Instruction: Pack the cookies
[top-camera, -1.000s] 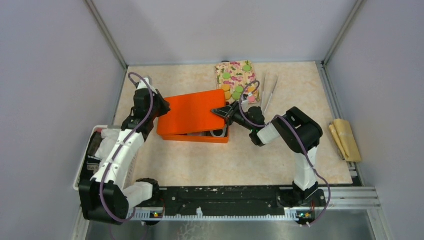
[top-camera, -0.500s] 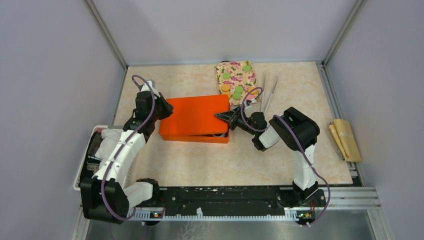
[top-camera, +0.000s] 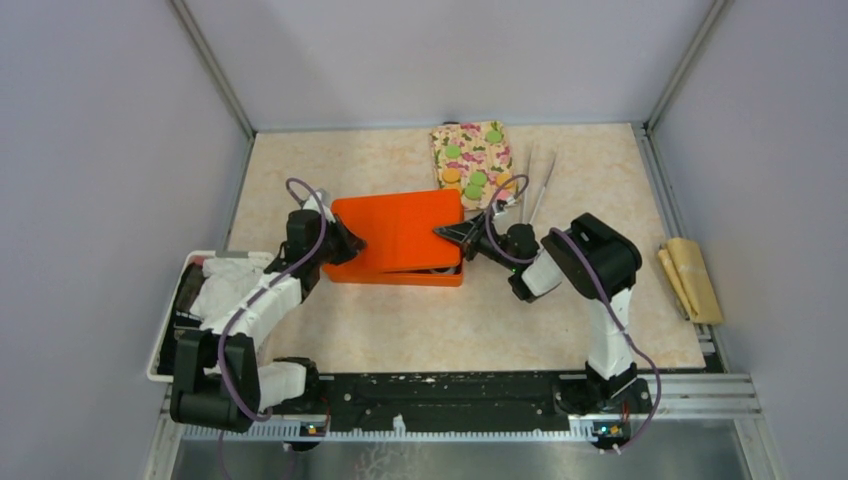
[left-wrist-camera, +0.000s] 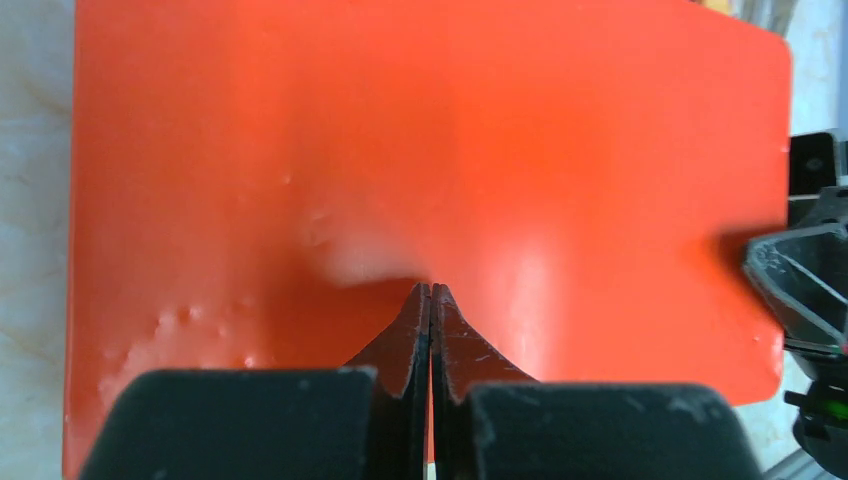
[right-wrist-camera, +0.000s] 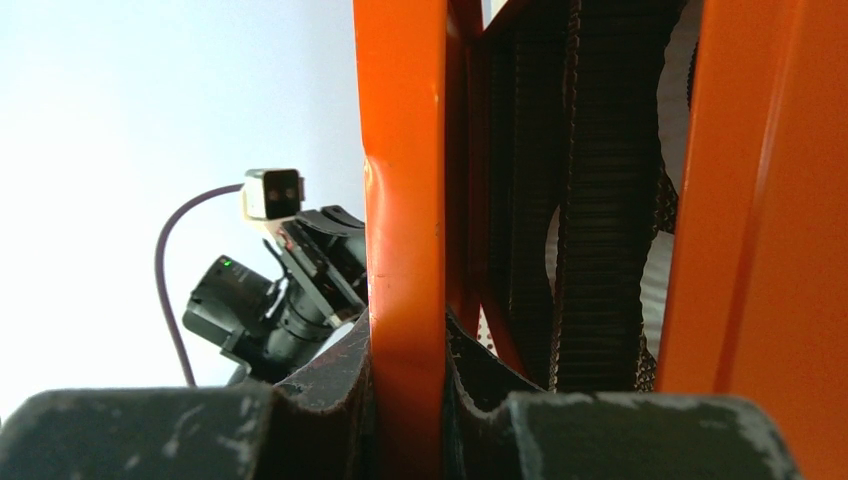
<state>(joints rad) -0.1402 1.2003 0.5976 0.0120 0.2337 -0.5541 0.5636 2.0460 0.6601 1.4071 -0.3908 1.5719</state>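
Note:
The orange lid (top-camera: 398, 228) lies over the orange box base (top-camera: 440, 275) in the middle of the table. My right gripper (top-camera: 452, 233) is shut on the lid's right edge (right-wrist-camera: 405, 200), with the base's wall (right-wrist-camera: 760, 200) beside it and dark and white paper liners between them. My left gripper (top-camera: 350, 243) is shut and empty at the lid's left side, its closed tips (left-wrist-camera: 431, 292) over the lid's top (left-wrist-camera: 560, 150). Green (top-camera: 453, 151) and orange (top-camera: 452, 175) cookies lie on a floral cloth (top-camera: 470, 135) behind the box.
A pair of metal tongs (top-camera: 540, 185) lies right of the cloth. A folded tan cloth sits at the right edge. A white basket (top-camera: 165, 335) with a white cloth stands at the near left beside the left arm.
The lid has shifted right and come down closer over the base. My left gripper has moved nearer and rightward along the lid's left side. My right gripper still holds the lid's right edge.

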